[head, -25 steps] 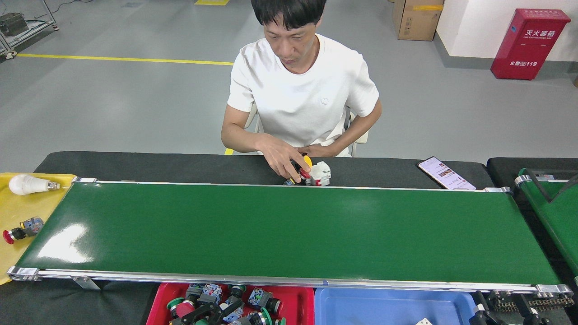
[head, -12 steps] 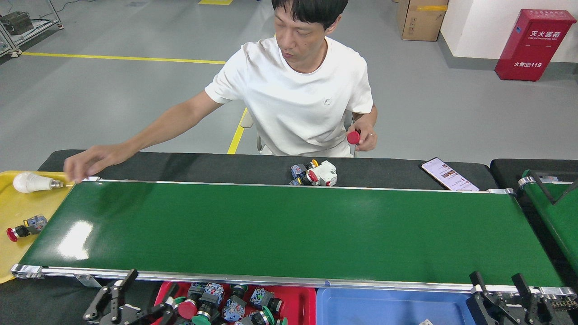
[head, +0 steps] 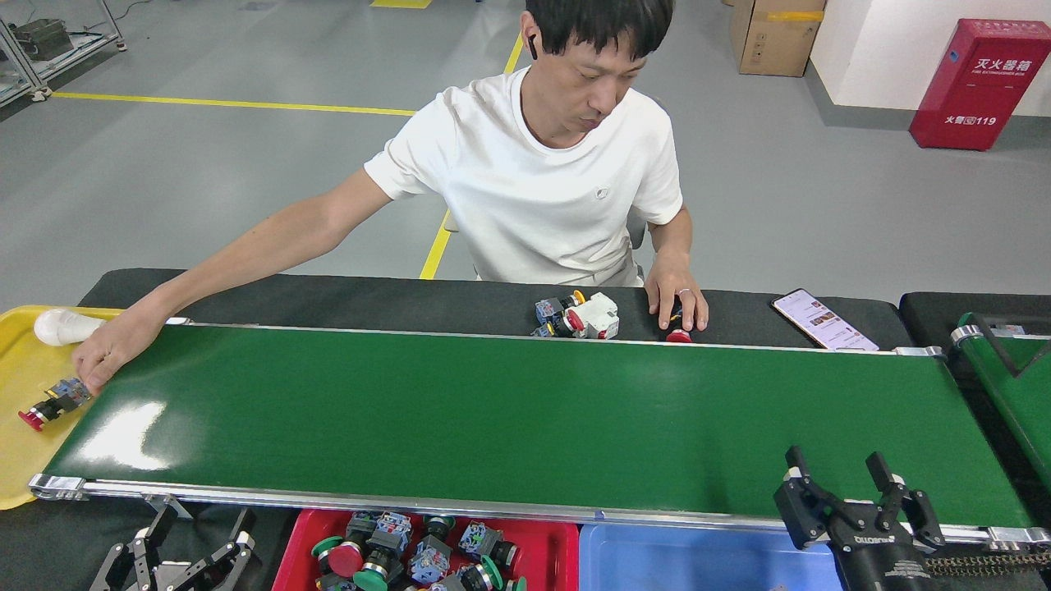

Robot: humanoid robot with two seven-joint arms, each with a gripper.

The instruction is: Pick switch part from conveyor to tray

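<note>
The conveyor (head: 525, 410) spans the view, and I see no switch part on its green belt. The red tray (head: 566, 538) sits below its near rail and holds several switch parts (head: 386, 554). More switch parts (head: 575, 316) lie on the black table beyond the far rail. A person's hand presses a red-capped switch part (head: 678, 335) there. The person's other hand touches a switch part (head: 51, 402) on the yellow tray. My left gripper (head: 197, 546) is open at the bottom left, beside the red tray. My right gripper (head: 839, 480) is open over the belt's near right edge.
A blue tray (head: 698, 558) adjoins the red one on the right. The yellow tray (head: 20, 468) at the left end also holds a light bulb (head: 61, 326). A phone (head: 821, 320) lies on the black table. A second green belt (head: 1014, 402) stands at the right.
The person's reaching hand went from the black table to the switch part on the yellow tray, and the other hand came down onto the table. Both my grippers rose, the right one over the belt edge.
</note>
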